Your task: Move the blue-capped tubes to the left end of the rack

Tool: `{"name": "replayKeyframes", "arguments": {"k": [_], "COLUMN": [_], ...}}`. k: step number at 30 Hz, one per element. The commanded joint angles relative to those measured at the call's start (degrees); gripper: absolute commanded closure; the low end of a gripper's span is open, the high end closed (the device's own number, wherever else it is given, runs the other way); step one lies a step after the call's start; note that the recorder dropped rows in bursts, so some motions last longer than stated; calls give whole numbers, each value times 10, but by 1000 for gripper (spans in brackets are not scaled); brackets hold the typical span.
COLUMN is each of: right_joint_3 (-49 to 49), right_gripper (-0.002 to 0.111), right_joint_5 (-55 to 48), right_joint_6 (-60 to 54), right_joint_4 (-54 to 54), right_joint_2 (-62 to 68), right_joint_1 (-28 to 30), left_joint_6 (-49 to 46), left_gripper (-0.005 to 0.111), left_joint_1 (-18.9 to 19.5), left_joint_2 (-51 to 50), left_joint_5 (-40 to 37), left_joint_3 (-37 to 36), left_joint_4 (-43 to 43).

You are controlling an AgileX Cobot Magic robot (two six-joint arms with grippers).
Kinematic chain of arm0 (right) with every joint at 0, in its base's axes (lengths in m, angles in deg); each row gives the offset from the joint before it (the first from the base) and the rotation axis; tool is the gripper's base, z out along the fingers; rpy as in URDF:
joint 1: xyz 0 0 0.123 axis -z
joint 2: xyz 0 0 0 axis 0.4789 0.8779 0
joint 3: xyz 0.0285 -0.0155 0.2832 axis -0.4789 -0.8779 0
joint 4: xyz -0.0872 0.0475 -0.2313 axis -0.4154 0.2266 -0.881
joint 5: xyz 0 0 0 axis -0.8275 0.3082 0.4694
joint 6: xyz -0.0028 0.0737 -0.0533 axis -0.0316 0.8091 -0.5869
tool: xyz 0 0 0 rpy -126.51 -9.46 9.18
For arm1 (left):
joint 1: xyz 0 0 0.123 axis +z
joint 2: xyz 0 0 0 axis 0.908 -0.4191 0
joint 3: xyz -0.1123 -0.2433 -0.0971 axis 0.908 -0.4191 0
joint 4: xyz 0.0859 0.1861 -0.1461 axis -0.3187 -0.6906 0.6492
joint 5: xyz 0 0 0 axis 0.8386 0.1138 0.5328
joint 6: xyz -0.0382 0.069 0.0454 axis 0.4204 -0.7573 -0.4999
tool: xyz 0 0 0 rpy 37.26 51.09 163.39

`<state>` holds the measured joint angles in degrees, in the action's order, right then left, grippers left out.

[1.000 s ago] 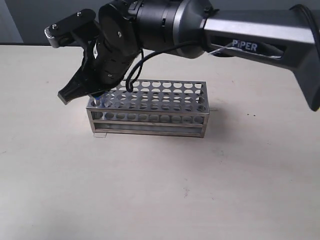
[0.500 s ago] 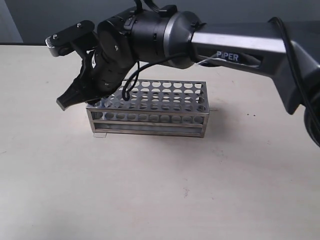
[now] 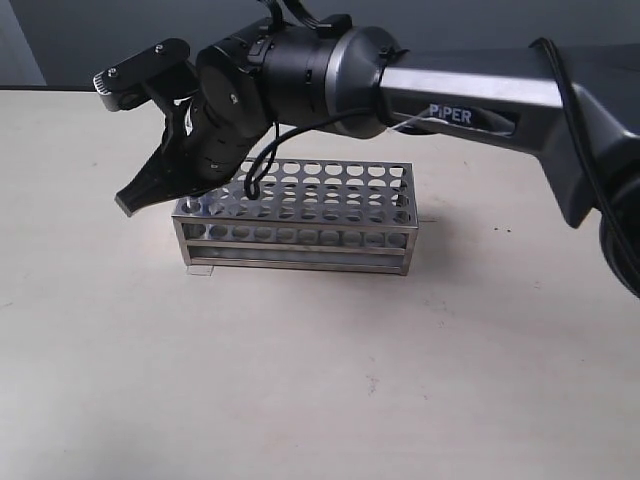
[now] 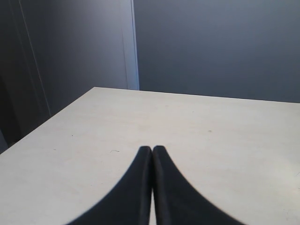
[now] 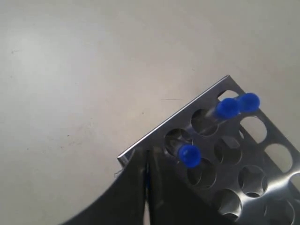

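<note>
Right pincer (image 5: 146, 152), pressed together, hovers at the corner of the rack (image 5: 211, 139) beside three blue-capped tubes (image 5: 189, 155). A sideways sweep could strike their caps, tilting tubes or dragging the rack.

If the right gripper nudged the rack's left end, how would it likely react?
The rack looks stiff: steel plates, open frame. It's probably light, so a nudge would likely slide it on the smooth table rather than tip it, given its long low footprint. The blue-capped tubes may rattle in their wider holes.
</note>
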<state>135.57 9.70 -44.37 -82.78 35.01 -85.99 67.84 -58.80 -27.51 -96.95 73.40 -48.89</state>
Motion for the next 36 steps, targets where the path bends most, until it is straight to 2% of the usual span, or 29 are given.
{"name": "replayKeyframes", "arguments": {"k": [1,9,12,15,16,27,36], "right_joint_3": [-2,-2,-2,-2,-2,-2,-2], "right_gripper": [108,106,91,70,66,69,69], "right_joint_5": [-6,-9,-17,-27,-28,-63,-98], "right_joint_6": [2,15,15,15,19,31,41], "right_joint_4": [5,6,6,6,6,6,-12], "right_joint_2": [-3,-43,-46,-46,-46,-61,-174], "right_joint_1": [2,2,2,2,2,2,2], "left_joint_6": [1,1,1,1,1,1,1], "left_gripper": [106,106,106,106,106,106,106], "left_joint_1": [-3,-3,-3,-3,-3,-3,-3], "left_joint_2": [-2,-2,-2,-2,-2,-2,-2], "left_joint_5": [3,3,3,3,3,3,3], "left_joint_3": [-2,-2,-2,-2,-2,-2,-2], "left_joint_4": [3,3,3,3,3,3,3]}}
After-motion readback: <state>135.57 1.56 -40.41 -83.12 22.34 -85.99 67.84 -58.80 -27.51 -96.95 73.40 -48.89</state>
